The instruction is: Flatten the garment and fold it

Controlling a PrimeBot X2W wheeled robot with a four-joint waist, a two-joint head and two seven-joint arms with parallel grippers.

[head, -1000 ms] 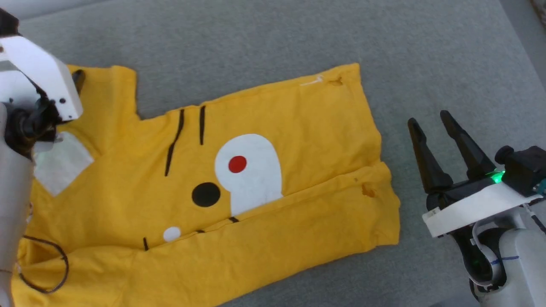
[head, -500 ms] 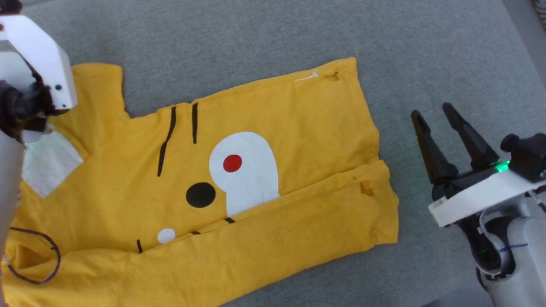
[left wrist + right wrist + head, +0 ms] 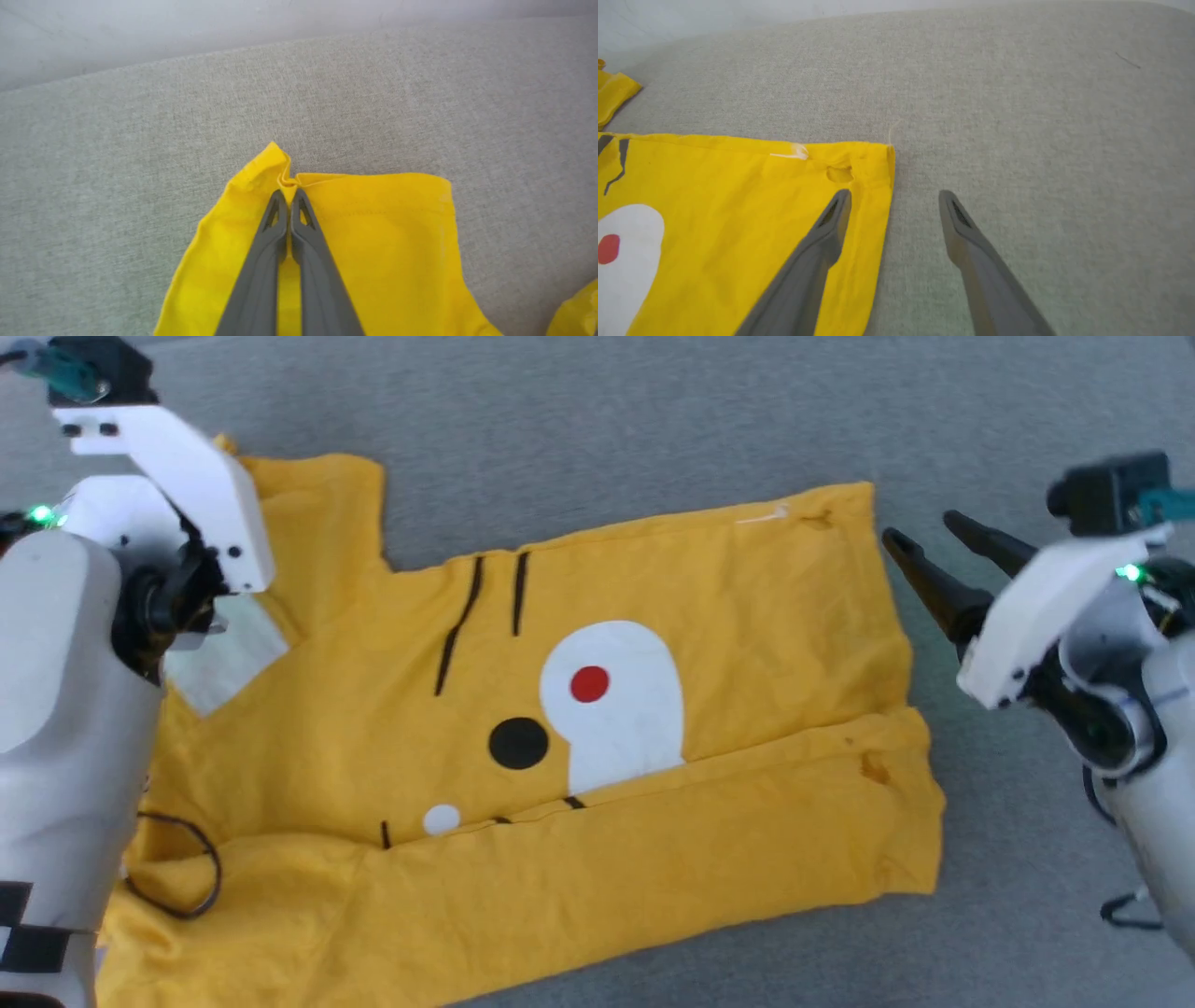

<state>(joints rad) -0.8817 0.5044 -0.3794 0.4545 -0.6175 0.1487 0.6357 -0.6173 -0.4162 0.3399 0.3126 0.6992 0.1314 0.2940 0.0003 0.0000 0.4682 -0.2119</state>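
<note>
The bright yellow garment lies spread on the grey surface with its tiger print up, and its near long edge is folded over the print. My left gripper is shut on the hem of the far left sleeve, which bunches into a small peak at the fingertips. In the head view the white wrist mount hides those fingers. My right gripper is open just off the garment's far right corner. In the right wrist view, one finger of that gripper is over the cloth and the other over the surface, beside a small hole.
The grey padded surface runs wide beyond the garment, and its far edge meets a pale wall. A thin dark loop lies on the cloth by my left forearm. A white thread sits on the far hem.
The camera has shifted, so the whole picture slid right. My right gripper has moved down and in toward the garment's far right corner. The left gripper stays at the sleeve.
</note>
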